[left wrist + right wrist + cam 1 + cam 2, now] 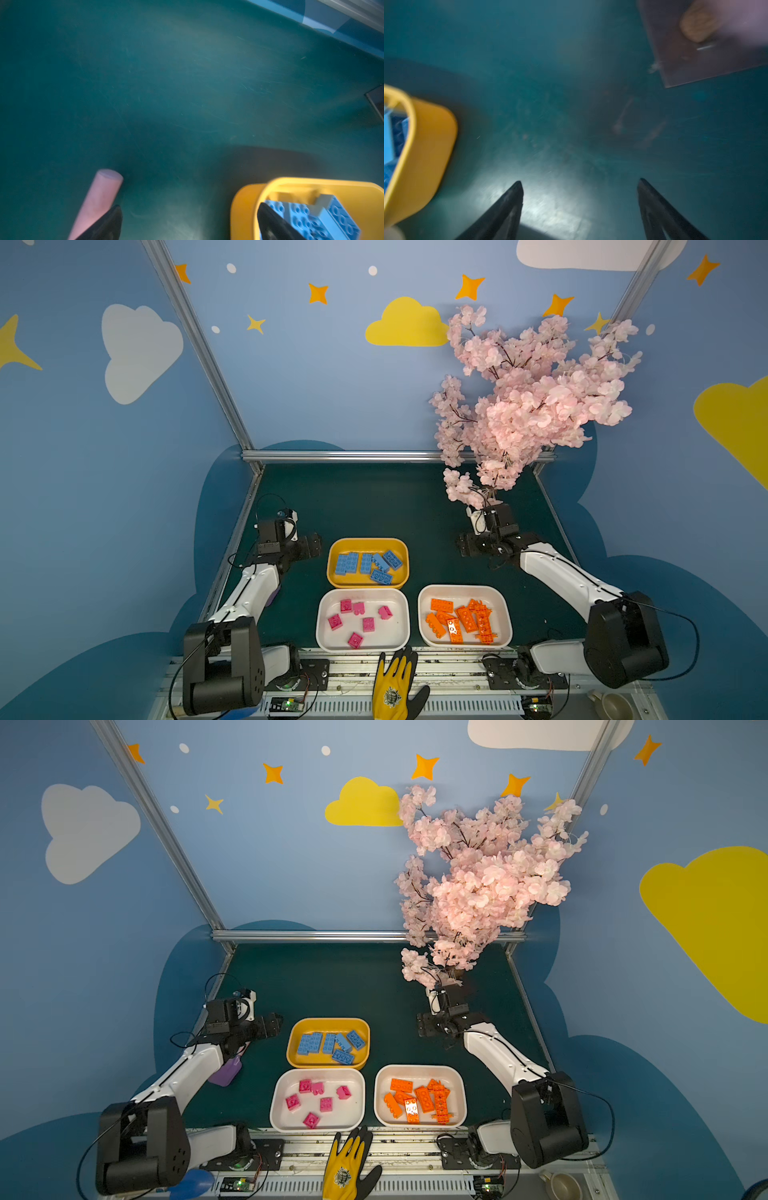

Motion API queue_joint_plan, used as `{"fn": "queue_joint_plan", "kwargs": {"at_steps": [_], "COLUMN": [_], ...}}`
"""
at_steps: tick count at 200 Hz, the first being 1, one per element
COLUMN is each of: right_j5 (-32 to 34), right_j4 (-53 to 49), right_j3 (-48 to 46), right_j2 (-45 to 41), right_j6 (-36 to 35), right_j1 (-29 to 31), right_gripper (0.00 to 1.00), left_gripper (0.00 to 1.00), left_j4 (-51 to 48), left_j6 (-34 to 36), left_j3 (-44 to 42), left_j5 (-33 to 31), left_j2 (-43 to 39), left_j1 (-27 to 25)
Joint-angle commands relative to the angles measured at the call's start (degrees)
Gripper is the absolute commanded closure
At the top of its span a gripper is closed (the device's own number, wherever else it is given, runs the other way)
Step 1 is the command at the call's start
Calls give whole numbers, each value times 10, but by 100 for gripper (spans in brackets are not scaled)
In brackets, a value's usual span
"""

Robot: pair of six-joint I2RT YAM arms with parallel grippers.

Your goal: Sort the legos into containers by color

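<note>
Blue studded plastic bricks (347,564) fill the yellow-orange shallow tray (365,545) between the left claw (190,207) and right claw (580,181), both gaping, empty; pink bricks (346,605) and orange bricks (441,605) lie sorted in front. Withdraw high, clearing rims.

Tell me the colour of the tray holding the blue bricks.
Yellow-orange. The tray shows best in a top view, with the blue bricks inside.

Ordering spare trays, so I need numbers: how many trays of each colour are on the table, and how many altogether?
Yellow tray: 1
White trays: 2, the left white tray and the right white tray
Total: 3
</note>
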Motion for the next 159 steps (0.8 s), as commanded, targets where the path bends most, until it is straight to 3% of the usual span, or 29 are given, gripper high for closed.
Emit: {"fn": "queue_joint_plan", "kwargs": {"at_steps": [1, 47, 60, 84, 101, 116, 137, 159], "right_j5": [47, 50, 34, -3, -27, -53, -13, -21], "right_j4": [61, 258, 338, 327, 420, 529, 438, 418], "right_j3": [1, -92, -132, -130, -192, -240, -201, -186], "right_j2": [13, 43, 49, 52, 45, 52, 43, 53], "right_j6": [-15, -35, -78, -21, -20, -77, -7, -1], "right_j1": [-31, -103, -110, -147, -160, -156, -159, -169], "right_gripper": [14, 14, 13, 13, 13, 13, 12, 12], "left_gripper": [0, 0, 0, 0, 0, 0, 0, 0], "left_j4": [101, 216, 259, 311, 316, 337, 411, 414], "left_j6": [29, 51, 42, 43, 50, 53, 61, 56], "left_j3": [-10, -24, -34, -37, -37, -50, -83, -96], "left_j5": [6, 43, 50, 51, 48, 26, -6, -27], "left_j2": [8, 73, 91, 126, 137, 139, 151, 141], "left_j1": [3, 2, 3, -1, -7, -16, -32, -33]}}
